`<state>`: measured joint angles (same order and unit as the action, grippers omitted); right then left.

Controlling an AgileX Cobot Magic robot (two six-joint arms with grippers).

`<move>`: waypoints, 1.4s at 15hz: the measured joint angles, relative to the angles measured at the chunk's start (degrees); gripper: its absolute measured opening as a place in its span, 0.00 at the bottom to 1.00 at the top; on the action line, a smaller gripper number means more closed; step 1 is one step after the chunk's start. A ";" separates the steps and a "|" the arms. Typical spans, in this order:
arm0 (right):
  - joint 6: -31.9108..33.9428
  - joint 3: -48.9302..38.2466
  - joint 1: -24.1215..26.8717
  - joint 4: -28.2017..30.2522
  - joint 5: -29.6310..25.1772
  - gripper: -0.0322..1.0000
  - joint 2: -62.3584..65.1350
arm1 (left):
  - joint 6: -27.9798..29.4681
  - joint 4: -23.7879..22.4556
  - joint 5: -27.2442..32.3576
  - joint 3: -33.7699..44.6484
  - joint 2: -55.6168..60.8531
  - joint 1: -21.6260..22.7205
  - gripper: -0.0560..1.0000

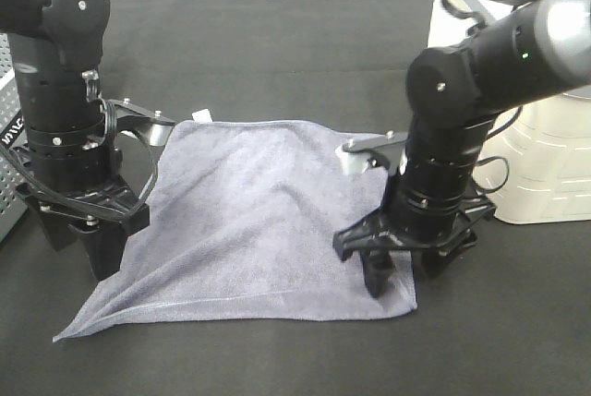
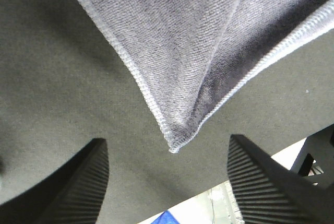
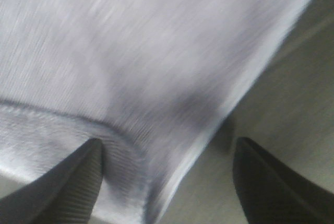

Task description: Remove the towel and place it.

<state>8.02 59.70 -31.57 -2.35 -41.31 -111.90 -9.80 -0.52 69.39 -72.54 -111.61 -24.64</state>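
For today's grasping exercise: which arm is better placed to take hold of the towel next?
Probably the right. The right gripper stands open over the towel at its near corner, cloth between its fingers. The left gripper is open too, but the corner lies just ahead of it.

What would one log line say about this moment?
towel: flat on black table | left gripper: jaws open at near-left corner | right gripper: jaws open over near-right corner | nothing held

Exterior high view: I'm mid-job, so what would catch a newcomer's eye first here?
The greyish-purple towel spread flat on the black table dominates the middle. Both black arms stand over its near corners: the left hand at its left edge and the right hand down at the near right corner, both with jaws open. A white container sits at far right.
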 joint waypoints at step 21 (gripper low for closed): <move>5.84 -10.54 -5.67 4.24 3.67 0.69 5.21 | -0.86 3.95 0.06 0.00 0.00 0.00 0.64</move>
<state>13.87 49.16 -37.24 1.89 -37.64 -106.68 -10.66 3.44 69.44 -72.54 -111.61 -24.64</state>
